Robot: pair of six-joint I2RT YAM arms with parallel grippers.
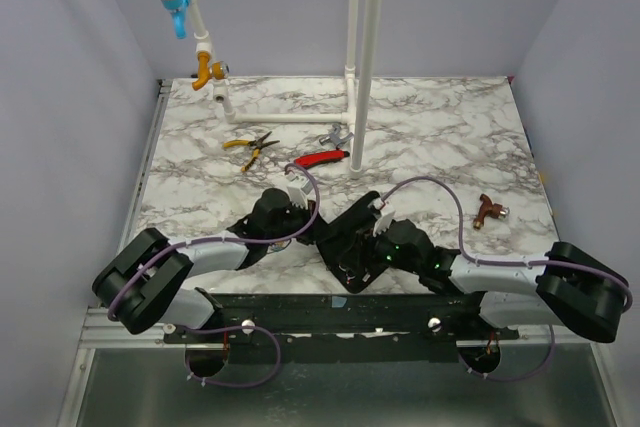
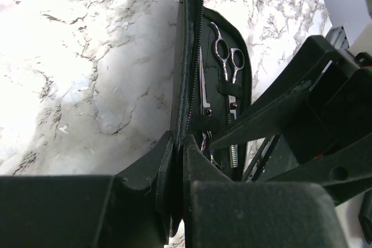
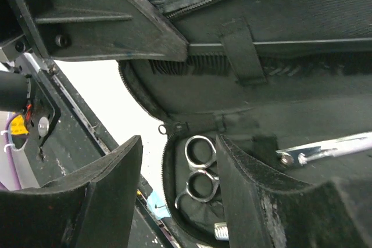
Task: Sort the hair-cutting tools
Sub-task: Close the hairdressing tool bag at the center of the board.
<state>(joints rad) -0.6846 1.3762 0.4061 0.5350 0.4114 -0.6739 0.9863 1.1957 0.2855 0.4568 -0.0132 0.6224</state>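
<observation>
A black zip case [image 1: 345,237] lies open near the table's front edge between both arms. My left gripper [image 2: 177,140] is shut on the raised edge of the case's lid [image 2: 189,56]. Inside, silver scissors [image 2: 224,56] sit under a strap, with comb teeth [image 2: 234,156] below them. My right gripper [image 3: 180,143] is open. One finger is inside the case next to the scissor rings [image 3: 200,169], the other is outside its zip edge. A black comb [image 3: 186,64] lies under a strap, and a silver blade [image 3: 331,146] shows at the right. I cannot pick out the thin stick-like tool.
Yellow-handled pliers [image 1: 250,147], a red-handled tool [image 1: 322,158] and a small grey tool [image 1: 335,135] lie mid-table. A brown fitting [image 1: 488,210] lies at the right. White pipes [image 1: 365,57] stand at the back, with a valve [image 1: 208,69] at the back left.
</observation>
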